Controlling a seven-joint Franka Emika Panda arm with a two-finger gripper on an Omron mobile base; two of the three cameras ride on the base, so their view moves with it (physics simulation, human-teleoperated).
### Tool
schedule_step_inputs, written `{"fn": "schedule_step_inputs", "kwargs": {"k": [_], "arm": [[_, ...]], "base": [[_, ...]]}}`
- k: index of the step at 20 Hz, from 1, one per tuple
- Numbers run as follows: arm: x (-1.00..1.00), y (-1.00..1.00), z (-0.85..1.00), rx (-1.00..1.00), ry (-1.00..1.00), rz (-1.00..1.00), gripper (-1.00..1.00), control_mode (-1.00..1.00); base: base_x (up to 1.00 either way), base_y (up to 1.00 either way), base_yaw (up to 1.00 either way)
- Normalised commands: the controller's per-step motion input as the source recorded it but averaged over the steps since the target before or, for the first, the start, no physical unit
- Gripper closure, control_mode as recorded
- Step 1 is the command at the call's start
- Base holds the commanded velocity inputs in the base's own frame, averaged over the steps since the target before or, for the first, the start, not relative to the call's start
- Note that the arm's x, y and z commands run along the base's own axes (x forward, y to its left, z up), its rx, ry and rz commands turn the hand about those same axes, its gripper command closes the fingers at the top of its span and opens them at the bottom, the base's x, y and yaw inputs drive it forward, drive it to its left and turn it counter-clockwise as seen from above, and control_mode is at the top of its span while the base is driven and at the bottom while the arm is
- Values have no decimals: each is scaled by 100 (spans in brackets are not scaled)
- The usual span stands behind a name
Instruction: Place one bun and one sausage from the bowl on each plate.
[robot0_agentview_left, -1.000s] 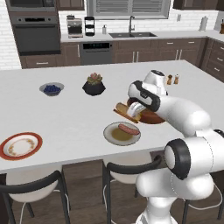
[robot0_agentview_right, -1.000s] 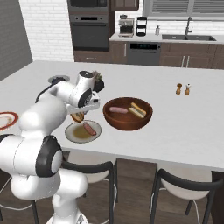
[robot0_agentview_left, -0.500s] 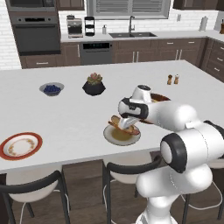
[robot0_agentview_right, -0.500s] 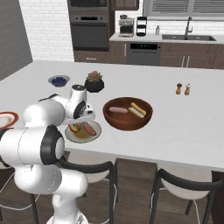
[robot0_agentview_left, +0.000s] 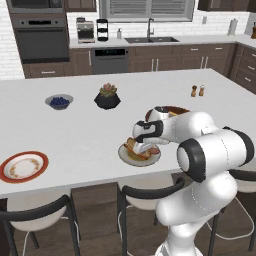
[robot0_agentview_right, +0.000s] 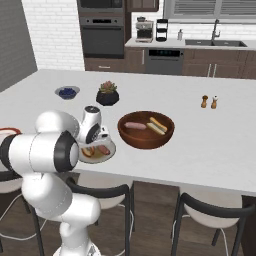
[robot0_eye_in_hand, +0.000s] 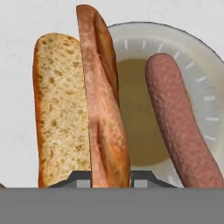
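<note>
Bun (robot0_eye_in_hand: 103, 109) held fast in the gripper (robot0_eye_in_hand: 110, 178): in the hand view the split roll runs up the middle of the frame, its brown crust pinched between the two dark finger tips at the bottom edge, with its pale crumb face opened out to the left. To its right lies a sausage (robot0_eye_in_hand: 183, 127) on the pale grey plate (robot0_eye_in_hand: 205, 78), whose brownish centre shows between the two.

From the left base view the gripper (robot0_agentview_left: 142, 147) sits low over that same plate (robot0_agentview_left: 126, 156), just below the middle of the frame, at the near edge of the white counter (robot0_agentview_left: 80, 135). The bun (robot0_agentview_left: 133, 146) looks down at the plate's surface, though I cannot tell whether it rests on it or hangs just above it. The reddish-brown bowl (robot0_agentview_left: 172, 108) peeks out right behind the arm, mostly hidden by it.

The right base view shows the bowl (robot0_agentview_right: 146, 130) plainly at centre frame, with one sausage (robot0_agentview_right: 134, 125) and one bun (robot0_agentview_right: 157, 125) lying inside it. Just left of it sits the grey plate (robot0_agentview_right: 106, 153), with the gripper (robot0_agentview_right: 97, 142) over it.

The second plate (robot0_agentview_left: 23, 166), white with a broad orange-red rim, lies at the lower left of the left base view, well apart from the arm, with nothing on it. Further back on the counter are a small bowl of blue berries (robot0_agentview_left: 59, 102), a black plant pot (robot0_agentview_left: 107, 97) and two small shakers (robot0_agentview_left: 197, 91).
</note>
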Motion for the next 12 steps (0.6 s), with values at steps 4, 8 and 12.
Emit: {"fn": "schedule_step_inputs", "kwargs": {"k": [4,8,12], "arm": [[4,0,-27,0,0,0,100,-100],[1,1,-4,0,-3,-1,100,-100],[0,0,0,0,0,0,100,-100]], "base": [[0,0,0],[0,0,0],[0,0,0]]}}
